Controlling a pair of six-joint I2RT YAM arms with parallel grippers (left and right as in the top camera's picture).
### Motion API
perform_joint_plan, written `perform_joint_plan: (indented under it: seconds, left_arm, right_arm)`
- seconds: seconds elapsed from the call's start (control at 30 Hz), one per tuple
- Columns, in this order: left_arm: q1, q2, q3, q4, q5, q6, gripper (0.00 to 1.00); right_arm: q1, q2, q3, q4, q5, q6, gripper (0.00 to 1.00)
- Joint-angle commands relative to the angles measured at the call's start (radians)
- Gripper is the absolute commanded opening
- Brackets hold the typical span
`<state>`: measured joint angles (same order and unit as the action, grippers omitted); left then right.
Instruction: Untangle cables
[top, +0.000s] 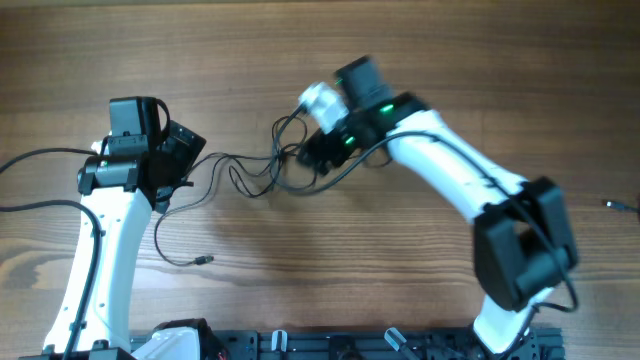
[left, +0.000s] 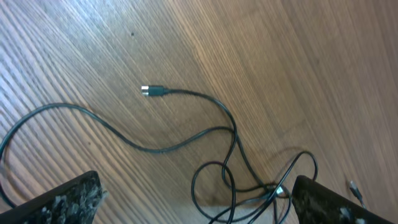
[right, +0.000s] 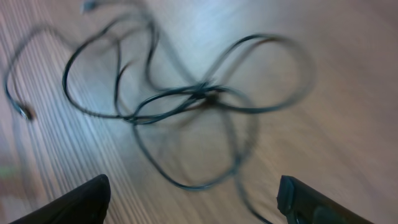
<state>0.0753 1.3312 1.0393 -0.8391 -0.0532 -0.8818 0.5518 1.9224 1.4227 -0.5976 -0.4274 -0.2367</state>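
Cables (right: 208, 94) are lying knotted mid-frame on the worktop (top: 400, 280). Left pincer (top: 183, 158) and right pincer (top: 316, 150) are both gaping wide, gripping nothing. Guessing they're lining up a grab; next needs one strand pinched.

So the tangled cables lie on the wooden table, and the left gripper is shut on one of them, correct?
Not quite: the left gripper is open and holds nothing, as the left wrist view shows. The cables do lie on the wooden table.

Wood-grain table (top: 420, 50) w/ thin black cables (right: 208, 93) lying on it, looped in a tangle approx mid-table; one loose plug (top: 204, 260) lies below-left of tangle.
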Motion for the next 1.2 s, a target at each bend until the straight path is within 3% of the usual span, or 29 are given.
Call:
perform_joint_plan:
  seconds: [0.0, 0.1, 0.17, 0.3, 0.33, 0.4, 0.47, 0.53, 0.6, 0.63, 0.67, 0.7, 0.73, 0.8, 0.87, 0.93, 1.0, 1.07, 1.13, 1.17]
  left_arm:
    - [0.007, -0.013, 0.009, -0.008, 0.039, -0.016, 1.0]
    - [0.007, -0.013, 0.009, -0.008, 0.039, -0.016, 1.0]
    - [0.007, -0.013, 0.009, -0.015, 0.039, -0.016, 1.0]
    - [0.007, -0.013, 0.009, -0.018, 0.055, -0.016, 1.0]
    - [0.007, -0.013, 0.009, -0.018, 0.073, -0.016, 1.0]
    - [0.007, -0.013, 0.009, -0.019, 0.112, -0.016, 1.0]
    - [0.005, -0.013, 0.008, -0.028, 0.168, -0.016, 0.96]
    - [-0.006, -0.009, 0.008, -0.034, 0.188, -0.016, 0.82]
    - [-0.04, 0.005, 0.008, -0.033, 0.191, -0.016, 0.77]
    - [-0.056, 0.014, 0.008, -0.031, 0.192, -0.016, 0.77]
    - [-0.078, 0.029, 0.008, -0.031, 0.192, -0.017, 0.9]
    - [-0.097, 0.042, 0.008, -0.031, 0.202, -0.017, 0.95]
    - [-0.118, 0.058, 0.008, -0.031, 0.22, -0.017, 0.94]
    - [-0.165, 0.098, 0.008, -0.029, 0.239, -0.017, 0.78]
    - [-0.186, 0.145, 0.008, -0.026, 0.239, -0.04, 0.74]
    - [-0.188, 0.204, 0.008, -0.023, 0.238, -0.098, 0.6]
    - [-0.188, 0.296, 0.008, 0.016, 0.249, -0.107, 0.32]
    - [-0.192, 0.351, 0.008, 0.033, 0.266, -0.107, 0.22]
    - [-0.195, 0.404, 0.008, 0.042, 0.266, -0.106, 0.04]
    - [-0.194, 0.427, 0.008, 0.042, 0.265, -0.103, 0.04]
  right_arm:
    - [0.095, 0.091, -0.016, 0.025, 0.059, -0.052, 0.85]
    - [0.17, 0.164, -0.016, 0.059, 0.046, -0.093, 0.84]
    - [0.2, 0.168, -0.016, 0.057, 0.078, -0.12, 0.77]
    - [0.224, 0.175, -0.023, 0.072, 0.215, -0.13, 0.72]
    - [0.224, 0.187, -0.024, 0.08, 0.212, -0.129, 0.63]
    - [0.223, 0.198, -0.024, 0.081, 0.221, -0.129, 0.05]
    - [0.223, 0.187, -0.02, 0.081, 0.243, -0.068, 0.04]
    - [0.218, 0.162, -0.006, 0.073, 0.259, 0.0, 0.04]
    - [0.206, 0.113, 0.001, 0.073, 0.245, 0.033, 0.04]
    - [0.201, 0.092, 0.001, 0.073, 0.238, 0.035, 0.04]
    - [0.196, 0.068, 0.001, 0.073, 0.235, 0.034, 0.04]
    - [0.192, 0.056, 0.001, 0.073, 0.236, 0.034, 0.04]
    - [0.189, 0.049, 0.001, 0.073, 0.236, 0.034, 0.04]
    - [0.188, 0.048, 0.0, 0.068, 0.235, 0.034, 0.04]
    - [0.188, 0.048, -0.004, 0.058, 0.227, 0.034, 0.04]
    - [0.185, 0.048, -0.004, 0.052, 0.22, 0.034, 0.04]
    - [0.166, 0.047, -0.003, 0.024, 0.219, 0.04, 0.04]
    - [0.145, 0.031, -0.003, -0.005, 0.216, 0.058, 0.04]
    - [0.112, -0.006, -0.003, -0.026, 0.217, 0.057, 0.04]
    - [0.09, -0.035, -0.003, -0.031, 0.217, 0.062, 0.04]
